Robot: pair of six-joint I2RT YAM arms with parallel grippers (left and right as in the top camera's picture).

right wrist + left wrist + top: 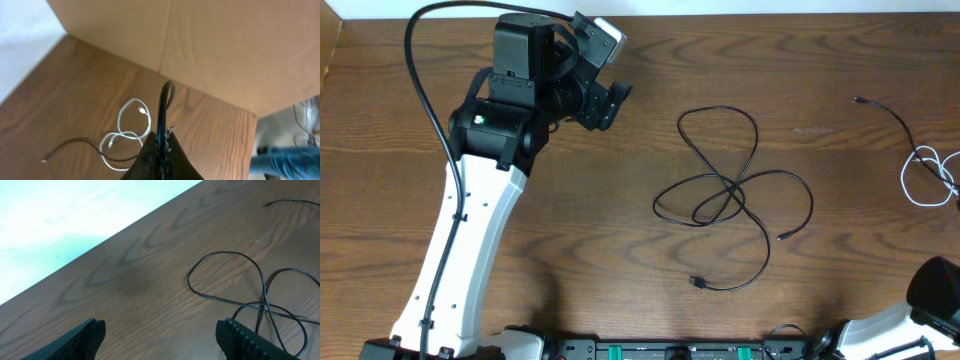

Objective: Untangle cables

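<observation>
A black cable point(735, 190) lies in tangled loops at the table's centre; it also shows in the left wrist view point(262, 297). My left gripper point(160, 340) is open and empty, hovering left of and apart from that cable; overhead it is at the upper left point(605, 98). A second black cable point(892, 113) runs to the right edge, crossing a looped white cable point(928, 178). My right gripper point(162, 142) is shut on a loop of this second black cable point(164, 102), with the white cable point(131, 125) on the table beyond it.
The table point(570, 230) is dark wood. A cardboard wall point(210, 45) stands along the table's right end. The right arm point(935, 290) sits at the bottom right corner. The left arm's thin black cable point(420, 70) arcs over the upper left.
</observation>
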